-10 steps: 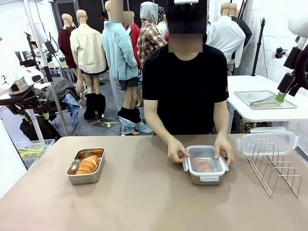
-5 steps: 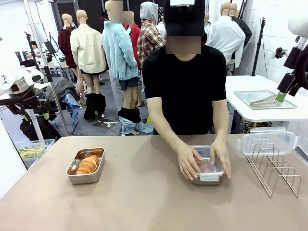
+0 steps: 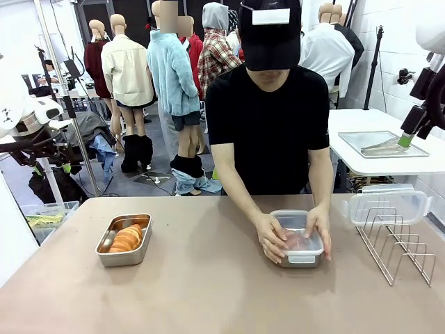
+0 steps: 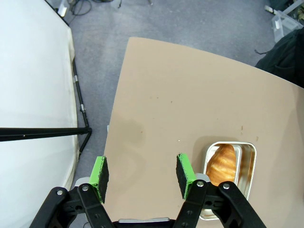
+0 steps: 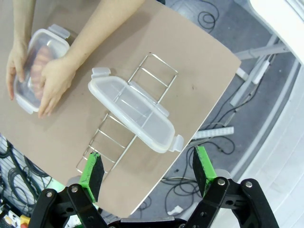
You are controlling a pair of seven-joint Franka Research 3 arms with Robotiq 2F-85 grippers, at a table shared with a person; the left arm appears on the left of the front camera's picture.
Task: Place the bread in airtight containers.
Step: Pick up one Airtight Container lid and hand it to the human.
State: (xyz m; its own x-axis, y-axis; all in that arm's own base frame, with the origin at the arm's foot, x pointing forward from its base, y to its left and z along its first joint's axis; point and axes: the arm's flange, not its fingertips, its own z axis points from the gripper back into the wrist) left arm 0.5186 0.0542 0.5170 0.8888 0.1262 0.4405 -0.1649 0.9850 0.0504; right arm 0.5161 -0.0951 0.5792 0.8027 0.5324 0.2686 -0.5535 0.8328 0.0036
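Now the person's hands (image 3: 271, 238) press a clear lid (image 3: 292, 218) onto the right tin (image 3: 301, 264) over one roll (image 3: 297, 242); another roll (image 3: 127, 239) lies in the open left tin (image 3: 124, 258). The left jaws and the right jaws stand wide, empty.

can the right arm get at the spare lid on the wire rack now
Probably yes: the lid lies uncovered atop the wire rack, the person's hands are away on the container, right gripper's jaws open.

Tan flat tabletop (image 3: 208, 285). At left stands an open rectangular brushed-steel tin (image 3: 122, 259); right of centre, a matching steel tin (image 3: 300, 264) under a clear plastic lid (image 3: 300, 245). At far right stands a silver wire rack (image 3: 396, 245).
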